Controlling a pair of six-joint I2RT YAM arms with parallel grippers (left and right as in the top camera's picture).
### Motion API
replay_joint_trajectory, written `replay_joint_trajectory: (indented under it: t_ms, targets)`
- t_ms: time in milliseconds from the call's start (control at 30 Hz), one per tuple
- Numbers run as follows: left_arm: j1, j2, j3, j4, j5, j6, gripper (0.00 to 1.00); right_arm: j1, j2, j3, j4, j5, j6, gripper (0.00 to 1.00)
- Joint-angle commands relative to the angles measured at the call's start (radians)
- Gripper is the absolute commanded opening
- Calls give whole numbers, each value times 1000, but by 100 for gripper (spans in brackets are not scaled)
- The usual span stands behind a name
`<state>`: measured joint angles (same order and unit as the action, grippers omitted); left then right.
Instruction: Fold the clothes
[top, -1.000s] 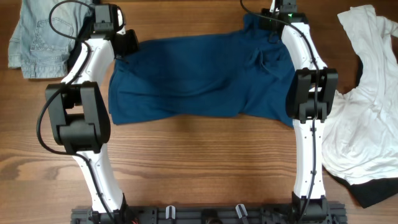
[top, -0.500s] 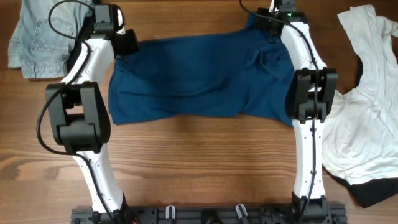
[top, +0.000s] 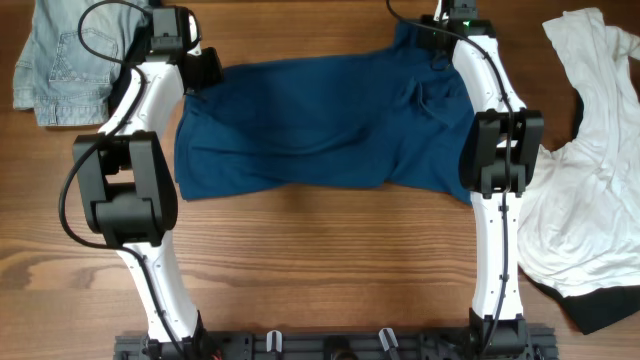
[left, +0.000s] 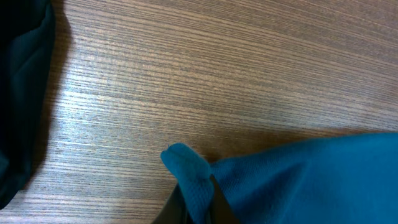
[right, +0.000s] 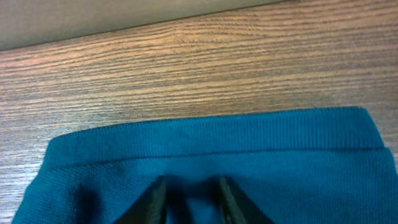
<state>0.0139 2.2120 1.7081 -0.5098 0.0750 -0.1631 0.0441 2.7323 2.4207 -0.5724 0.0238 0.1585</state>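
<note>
The dark blue T-shirt (top: 320, 120) lies spread across the far middle of the wooden table (top: 320, 250). My left gripper (top: 205, 72) is at its far left corner. In the left wrist view, the left gripper (left: 198, 208) is shut on a pinched fold of the blue cloth (left: 311, 180). My right gripper (top: 432, 38) is at the shirt's far right edge. In the right wrist view, the right gripper's (right: 191, 194) fingers are apart, resting on the blue cloth (right: 217, 140) just behind its hem.
A pale denim piece (top: 60, 55) lies at the far left corner. A white shirt (top: 590, 170) lies along the right side, with a black garment (top: 610, 310) showing under its near edge. The table's far edge (right: 93, 18) is close behind the right gripper.
</note>
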Motion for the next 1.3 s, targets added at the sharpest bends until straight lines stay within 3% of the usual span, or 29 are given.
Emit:
replay_joint_trajectory:
  t_ms: [0,100,533,833,1133,1167,1233,1267]
  targets:
    - [-1,-20,-2,-1,-13,-2,4,18,40,8,-17,7,0,17]
    - [-1,-20,-2,-1,-13,-2,4,20,40,8,-16,7,1,5]
    - [0,-33,-2,26,-14,-2,4,20,-110,9,-51,-17,-2,4]
    - [13,-132,-2,20,-13,-2,4,20,-263,9,-181,-77,1,4]
    - [10,-200,-2,-85,19,-3,4,20,-279,8,-353,-129,9,4]
    - [10,-200,-2,-90,27,-3,4,19,-278,8,-348,-129,7,7]
    - [10,-200,-2,-94,42,-3,4,19,-275,8,-321,-129,1,42]
    - [10,-200,-2,-94,51,-3,4,20,-271,8,-296,-129,-2,51]
